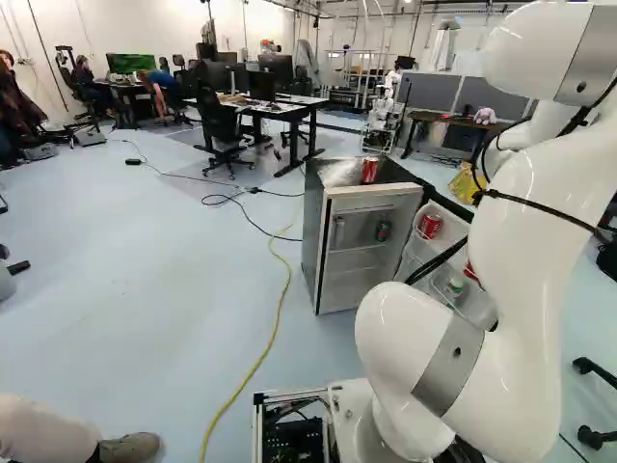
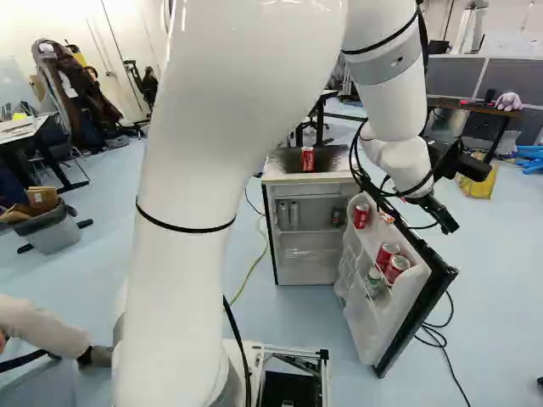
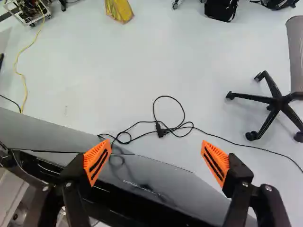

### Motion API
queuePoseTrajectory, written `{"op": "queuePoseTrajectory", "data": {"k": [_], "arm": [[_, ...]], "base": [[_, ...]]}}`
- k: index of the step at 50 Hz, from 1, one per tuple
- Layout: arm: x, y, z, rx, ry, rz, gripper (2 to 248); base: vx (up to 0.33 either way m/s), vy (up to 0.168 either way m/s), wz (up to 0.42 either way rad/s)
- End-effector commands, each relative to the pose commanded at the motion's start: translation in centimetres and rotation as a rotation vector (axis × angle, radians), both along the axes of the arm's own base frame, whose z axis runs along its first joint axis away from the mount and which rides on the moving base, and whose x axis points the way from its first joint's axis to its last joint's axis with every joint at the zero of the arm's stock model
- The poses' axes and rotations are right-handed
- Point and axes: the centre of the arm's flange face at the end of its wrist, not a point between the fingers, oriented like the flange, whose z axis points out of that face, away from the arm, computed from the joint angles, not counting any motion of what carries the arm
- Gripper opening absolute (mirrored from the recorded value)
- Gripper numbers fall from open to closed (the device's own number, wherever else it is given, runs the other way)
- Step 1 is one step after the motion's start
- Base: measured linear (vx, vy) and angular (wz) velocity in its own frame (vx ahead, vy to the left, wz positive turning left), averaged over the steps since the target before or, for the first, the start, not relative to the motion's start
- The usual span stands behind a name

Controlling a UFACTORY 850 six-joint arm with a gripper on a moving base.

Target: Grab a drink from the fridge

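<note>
Inside the fridge door (image 2: 412, 292), red cans (image 2: 388, 254) stand.

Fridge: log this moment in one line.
fridge door open | red cans in door racks | end effector open, gripping nothing

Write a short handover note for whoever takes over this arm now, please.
Hand: open and empty, by the outer side of the white-lined fridge door.
Drinks: three red metal cans in the door's racks; another red can on top of the small box-shaped fridge.
Done: door stands open.
Left: bring the hand round to the racks, grip a can, lift it out.
</note>
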Motion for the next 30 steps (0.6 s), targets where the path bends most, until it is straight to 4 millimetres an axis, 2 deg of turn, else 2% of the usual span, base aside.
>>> {"op": "queuePoseTrajectory", "data": {"k": [20, 30], "arm": [[2.1, -2.9, -0.6, 0.013, 0.002, 0.002, 247], [2.3, -3.4, -0.8, 0.030, 0.010, 0.003, 247]], "base": [[0.000, 0.000, 0.000], [0.000, 0.000, 0.000]]}}
